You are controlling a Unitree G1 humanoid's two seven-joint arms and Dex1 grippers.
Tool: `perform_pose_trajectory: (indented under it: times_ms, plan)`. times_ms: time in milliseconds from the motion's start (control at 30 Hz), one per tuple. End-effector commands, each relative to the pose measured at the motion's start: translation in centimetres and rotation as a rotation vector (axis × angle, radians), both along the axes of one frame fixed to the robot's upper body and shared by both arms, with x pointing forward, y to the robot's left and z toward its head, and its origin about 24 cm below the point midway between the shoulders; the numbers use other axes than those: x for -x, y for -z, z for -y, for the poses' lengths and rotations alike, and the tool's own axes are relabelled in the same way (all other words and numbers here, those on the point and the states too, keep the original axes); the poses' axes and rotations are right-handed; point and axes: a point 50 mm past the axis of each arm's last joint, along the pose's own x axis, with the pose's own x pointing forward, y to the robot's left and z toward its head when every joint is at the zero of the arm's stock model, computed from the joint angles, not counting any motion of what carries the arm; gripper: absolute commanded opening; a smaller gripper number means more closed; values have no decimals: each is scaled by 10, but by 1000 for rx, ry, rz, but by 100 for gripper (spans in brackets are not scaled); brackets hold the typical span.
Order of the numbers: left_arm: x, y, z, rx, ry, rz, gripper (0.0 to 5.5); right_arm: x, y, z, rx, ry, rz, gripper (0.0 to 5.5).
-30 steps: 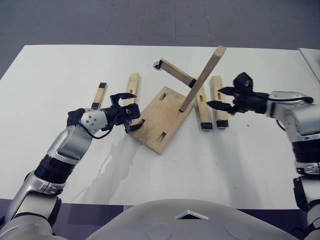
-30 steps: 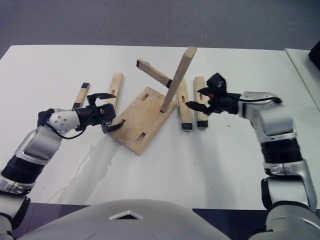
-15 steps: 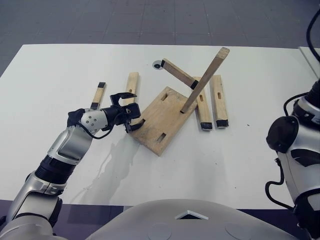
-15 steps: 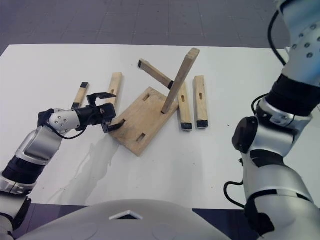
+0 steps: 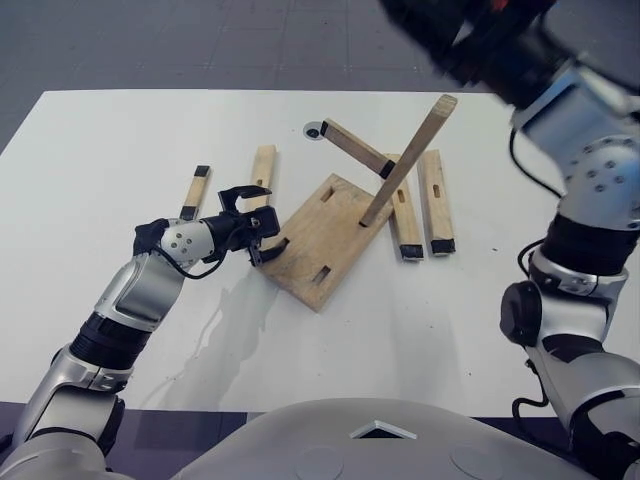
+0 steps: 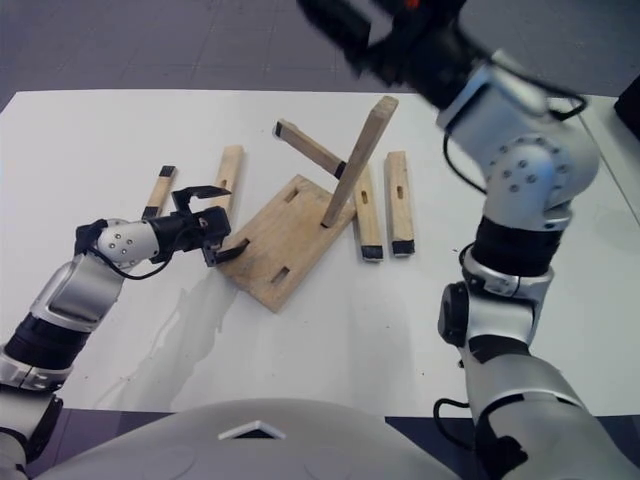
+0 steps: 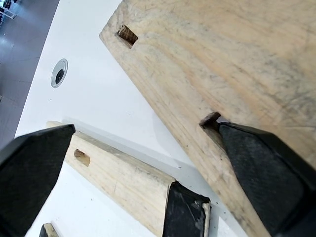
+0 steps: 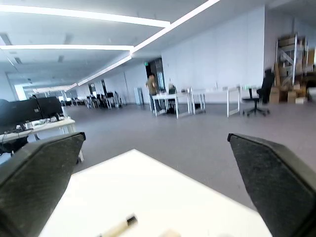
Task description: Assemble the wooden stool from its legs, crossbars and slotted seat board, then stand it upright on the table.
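The slotted seat board (image 5: 322, 243) lies flat mid-table. One leg (image 5: 408, 158) stands slanted in a slot near its far corner, and a black-tipped bar (image 5: 355, 146) leans against that leg. Two black-tipped pieces (image 5: 404, 218) (image 5: 437, 203) lie side by side just right of the board. Left of it lie a longer piece (image 5: 263, 170) and a short one (image 5: 197, 190). My left gripper (image 5: 256, 224) is open at the board's left edge (image 7: 207, 74), one finger (image 7: 261, 173) at an edge notch. My right gripper (image 8: 156, 136) is open, raised high over the table's far side (image 6: 345, 30).
A round cable hole (image 5: 316, 130) sits in the white table (image 5: 120, 140) near the far end of the leaning bar. Bare tabletop spreads in front of the board and along the left side. The raised right arm (image 5: 580, 150) towers over the right part of the table.
My right arm has swung up from beside the two lying pieces to high above the table, its gripper still open. The left arm and the wooden parts have stayed put.
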Motion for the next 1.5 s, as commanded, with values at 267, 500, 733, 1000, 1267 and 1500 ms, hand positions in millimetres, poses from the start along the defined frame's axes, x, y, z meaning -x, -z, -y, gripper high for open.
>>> perform_pose_trajectory:
  times_ms: [267, 500, 733, 1000, 1267, 1500]
  plan:
    - [6, 53, -17, -16, -476, -176, 540, 29, 98, 62, -4, 598, -319, 536]
    - [-4, 51, 4, 24, -557, -160, 540, 51, 197, 60, 342, 746, -642, 536]
    - [-10, 29, 22, 127, -566, -173, 540, 52, 245, 52, 468, 771, -769, 536]
    - [-8, 6, 33, 219, -569, -185, 540, 52, 273, 53, 546, 793, -873, 413]
    - [-15, -26, 33, 345, -578, -132, 540, 54, 278, 62, 633, 812, -879, 287]
    - [-24, -29, 4, 232, -590, 5, 540, 34, 227, 76, 439, 869, -595, 210]
